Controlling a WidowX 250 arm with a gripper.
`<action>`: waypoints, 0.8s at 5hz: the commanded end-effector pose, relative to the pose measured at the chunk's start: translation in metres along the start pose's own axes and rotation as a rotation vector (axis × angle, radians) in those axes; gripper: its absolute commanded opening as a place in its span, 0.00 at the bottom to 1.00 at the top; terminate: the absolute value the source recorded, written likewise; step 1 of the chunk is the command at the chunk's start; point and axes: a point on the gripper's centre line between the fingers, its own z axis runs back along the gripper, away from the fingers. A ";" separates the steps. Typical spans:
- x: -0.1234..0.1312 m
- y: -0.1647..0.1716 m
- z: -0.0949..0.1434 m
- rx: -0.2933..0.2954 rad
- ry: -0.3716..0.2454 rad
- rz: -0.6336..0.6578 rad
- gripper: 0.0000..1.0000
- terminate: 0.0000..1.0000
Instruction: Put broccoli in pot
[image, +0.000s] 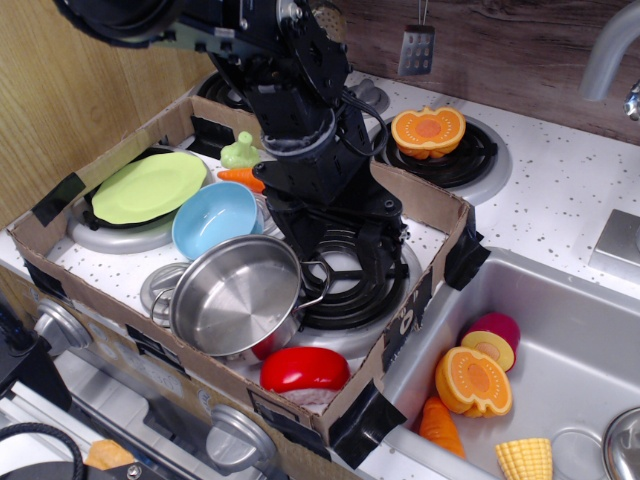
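Note:
The broccoli (240, 152) is a small pale-green knobby toy at the back of the cardboard box, just beyond an orange carrot (240, 178) and to the left of the arm. The pot (235, 295) is a shiny steel pot tilted toward the front, with wire handles, in the front part of the box next to the blue bowl (215, 218). My gripper (345, 250) points down over the black burner coil, to the right of the pot and well in front of the broccoli. Its jaws stand apart with nothing between them.
A lime-green plate (150, 187) lies at the left. A red pepper (305, 370) lies at the box's front edge. The cardboard wall (430, 205) rings the stove. An orange pumpkin half (428, 130) sits on the back right burner. Toy vegetables lie in the sink (560, 330).

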 end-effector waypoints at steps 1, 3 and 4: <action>0.000 0.000 0.000 0.000 0.000 0.000 1.00 0.00; 0.035 0.042 0.047 0.116 0.013 -0.090 1.00 0.00; 0.050 0.064 0.064 0.172 0.015 -0.129 1.00 0.00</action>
